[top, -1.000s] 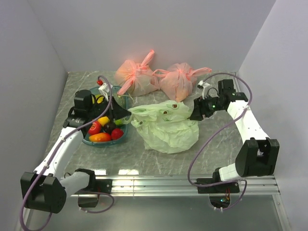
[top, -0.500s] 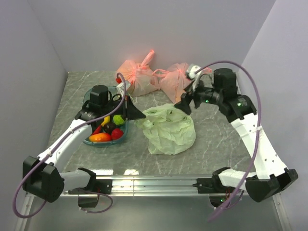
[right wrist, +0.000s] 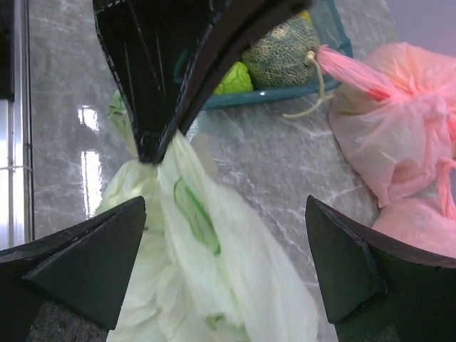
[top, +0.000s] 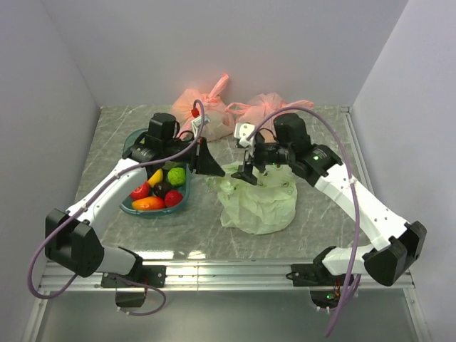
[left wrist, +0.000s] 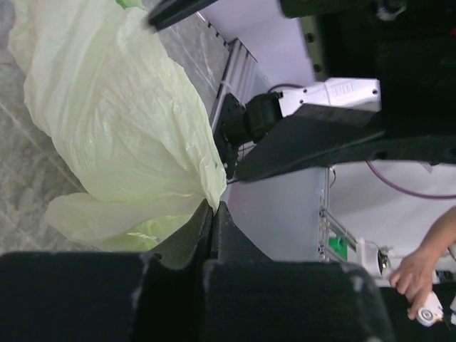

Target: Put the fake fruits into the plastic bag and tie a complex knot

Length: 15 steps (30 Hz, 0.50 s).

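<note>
- Rising from the near-left corner of the table point(top: 322, 235), the left arm point(top: 107, 196) slants toward the far edge. It bends at the wrist and turns right, toward the table's middle.
- The right arm point(top: 356, 203) climbs from the near-right corner and runs diagonally to the far side. It then folds back so that its wrist points left over the middle.
- The plastic bag point(top: 260, 203) lies crumpled on the middle of the table, nearer the near edge than either gripper.
- The left gripper point(top: 209, 162) is pinched tight on the bag's upper left edge. In the left wrist view its fingers point(left wrist: 203, 228) meet with thin green film between them.
- The right gripper point(top: 249, 169) hangs just above the bag's far edge, close beside the left gripper. Its fingers point(right wrist: 85, 263) are spread wide and hold nothing.
- The fake fruits point(top: 160, 189) sit in a teal bowl point(top: 158, 213) toward the left edge, beside the bag and under the left arm's wrist.
- Two pink bags point(top: 206, 110) rest knotted against the far edge.
</note>
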Motion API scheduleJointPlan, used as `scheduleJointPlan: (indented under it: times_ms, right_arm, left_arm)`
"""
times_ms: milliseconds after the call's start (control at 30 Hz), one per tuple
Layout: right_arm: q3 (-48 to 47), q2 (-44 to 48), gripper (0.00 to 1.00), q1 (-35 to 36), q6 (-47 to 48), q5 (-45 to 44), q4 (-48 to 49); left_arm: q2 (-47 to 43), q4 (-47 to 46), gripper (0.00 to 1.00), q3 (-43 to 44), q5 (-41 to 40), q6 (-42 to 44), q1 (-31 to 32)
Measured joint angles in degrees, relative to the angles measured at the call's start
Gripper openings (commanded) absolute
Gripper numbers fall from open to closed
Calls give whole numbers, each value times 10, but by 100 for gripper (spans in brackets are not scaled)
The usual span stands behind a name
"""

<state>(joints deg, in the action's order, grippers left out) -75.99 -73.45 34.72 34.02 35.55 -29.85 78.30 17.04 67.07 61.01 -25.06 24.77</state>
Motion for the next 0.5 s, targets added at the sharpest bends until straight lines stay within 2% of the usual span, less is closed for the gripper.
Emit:
scheduleJointPlan:
  times_ms: [133,233,267,333,367,467,500]
  right_arm:
    - [0,-29,95,18,35,-1,1]
    - [-1,-51,73,24,57,-5,-2]
    - [-1,-59,56,25,64,-7,-2]
    - [-1,-70,38,26,71,-12,-3]
    - [-1,-75,1,26,71,-16,-4]
    - [-1,-83,0,29,63,-28,-5]
    - [-3,-85,0,29,58,-33,-6]
  left_arm:
    - [16,23,1,26,16,13,10]
    - [30,40,1,52,31,25,11]
    - [34,45,1,59,35,31,11]
    - [37,54,2,68,37,44,11]
    - [37,56,11,69,36,49,10]
    - [26,53,32,67,16,62,10]
    - [14,47,36,60,2,65,10]
